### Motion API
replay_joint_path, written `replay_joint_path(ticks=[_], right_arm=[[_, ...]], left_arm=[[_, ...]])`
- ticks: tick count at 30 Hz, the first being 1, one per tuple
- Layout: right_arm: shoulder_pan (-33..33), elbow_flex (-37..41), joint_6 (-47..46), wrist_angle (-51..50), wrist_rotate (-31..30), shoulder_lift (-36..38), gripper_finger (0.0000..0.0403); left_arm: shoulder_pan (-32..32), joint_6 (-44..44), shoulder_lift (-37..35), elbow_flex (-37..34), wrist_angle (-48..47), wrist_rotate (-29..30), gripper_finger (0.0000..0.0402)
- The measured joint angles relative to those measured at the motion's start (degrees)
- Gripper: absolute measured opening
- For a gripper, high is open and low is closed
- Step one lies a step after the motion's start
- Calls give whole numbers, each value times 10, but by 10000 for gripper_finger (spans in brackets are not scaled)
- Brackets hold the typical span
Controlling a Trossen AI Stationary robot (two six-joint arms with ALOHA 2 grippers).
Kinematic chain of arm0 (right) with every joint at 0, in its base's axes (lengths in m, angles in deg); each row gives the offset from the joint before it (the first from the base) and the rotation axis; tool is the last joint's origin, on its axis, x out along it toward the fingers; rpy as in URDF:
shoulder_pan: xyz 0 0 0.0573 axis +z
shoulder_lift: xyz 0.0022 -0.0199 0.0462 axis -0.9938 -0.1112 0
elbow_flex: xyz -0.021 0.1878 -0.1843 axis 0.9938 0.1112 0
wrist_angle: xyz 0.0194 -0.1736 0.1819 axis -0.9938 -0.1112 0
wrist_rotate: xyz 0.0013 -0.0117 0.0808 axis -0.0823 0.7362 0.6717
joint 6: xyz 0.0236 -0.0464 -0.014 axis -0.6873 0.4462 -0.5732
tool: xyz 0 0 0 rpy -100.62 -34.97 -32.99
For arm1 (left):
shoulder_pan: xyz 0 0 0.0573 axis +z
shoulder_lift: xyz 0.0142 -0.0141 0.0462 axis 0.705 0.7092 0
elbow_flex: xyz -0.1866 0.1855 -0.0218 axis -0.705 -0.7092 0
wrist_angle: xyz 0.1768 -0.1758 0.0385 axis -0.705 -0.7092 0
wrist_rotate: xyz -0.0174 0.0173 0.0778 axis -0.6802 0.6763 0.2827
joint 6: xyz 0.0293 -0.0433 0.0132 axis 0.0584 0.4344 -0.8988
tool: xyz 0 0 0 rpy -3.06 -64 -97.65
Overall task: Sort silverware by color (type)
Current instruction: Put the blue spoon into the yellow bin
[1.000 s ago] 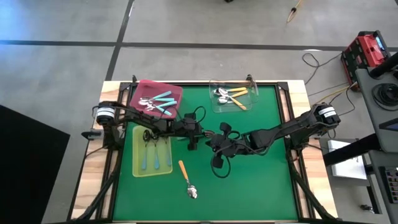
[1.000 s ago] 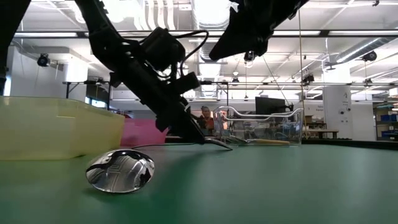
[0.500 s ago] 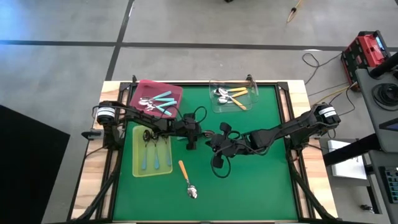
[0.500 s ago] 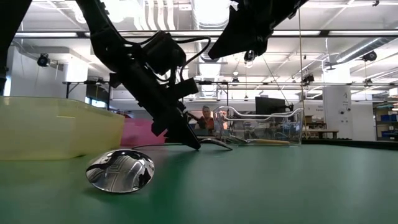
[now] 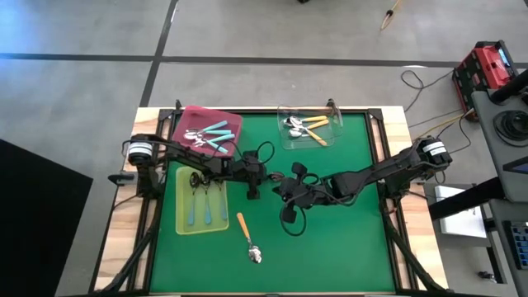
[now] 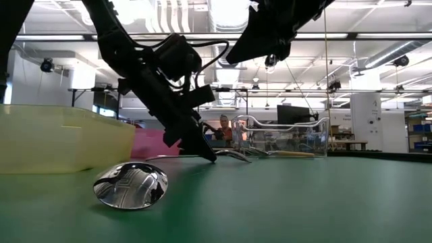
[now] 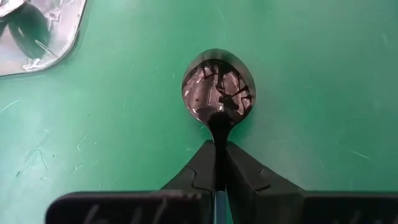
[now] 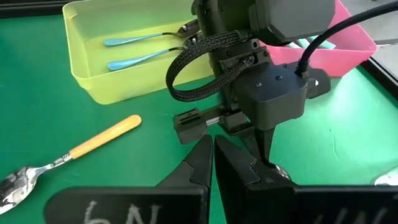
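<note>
My left gripper (image 7: 216, 163) is low over the middle of the green mat (image 5: 346, 239). It is shut on a spoon whose shiny bowl (image 7: 217, 90) sticks out past its fingertips; it also shows in the low view (image 6: 231, 154). The handle is hidden between the fingers. My right gripper (image 8: 213, 155) is shut and empty, raised just right of the left one (image 5: 280, 191). An orange-handled spoon (image 5: 246, 236) lies flat on the mat nearer the front edge, with its bowl (image 6: 131, 186) close to the low camera. My left gripper pinches the spoon's thin neck (image 7: 217, 132) just behind the bowl, between its two fingers. The fingers slant down from the table's left and lie along the spoon. The bowl faces down at the mat's surface beyond the fingertips.
A pink tray (image 5: 235, 120) at the far left holds teal-handled spoons. A clear tray (image 5: 285, 142) at the far middle holds orange-handled spoons. A yellow-green tray (image 5: 183, 224) at the left holds light blue-handled spoons. The two grippers stand close together.
My left gripper has closed on the spoon.
</note>
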Motion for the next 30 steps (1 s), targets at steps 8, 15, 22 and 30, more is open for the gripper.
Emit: replay_joint_path(ticks=[8, 15, 22, 30], right_arm=[[22, 0, 6, -5, 0, 27, 9], [80, 4, 58, 13, -77, 74, 9], [103, 42, 132, 139, -88, 79, 9], [101, 125, 185, 339, -88, 62, 9]], left_arm=[[0, 1, -58, -5, 20, -56, 2], [0, 1, -171, -65, 114, -112, 1], [-1, 6, -299, -136, 215, -187, 1], [-1, 58, -372, -198, 355, -297, 0]])
